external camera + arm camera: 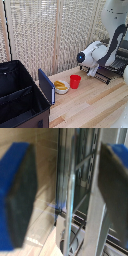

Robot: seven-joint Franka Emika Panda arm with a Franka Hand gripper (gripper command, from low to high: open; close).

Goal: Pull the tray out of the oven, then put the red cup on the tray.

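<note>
The robot's hand (95,73) hangs released at the tray (111,76), which juts from the oven (121,56), while the red cup (75,81) stands on the surface (95,105) at its nine o'clock.

Blurred blue-padded hand (65,193) spread apart, perhaps the oven (82,173) between

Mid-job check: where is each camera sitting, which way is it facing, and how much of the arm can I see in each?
Exterior view: off the arm, facing the wooden table and slatted wall; shows the white arm, its gripper at the tray, with the red cup mid-table.
Wrist view: on the wrist, looking out between the blue-padded fingers at the oven's metal edge, blurred.
Shared: gripper and oven area.
</note>
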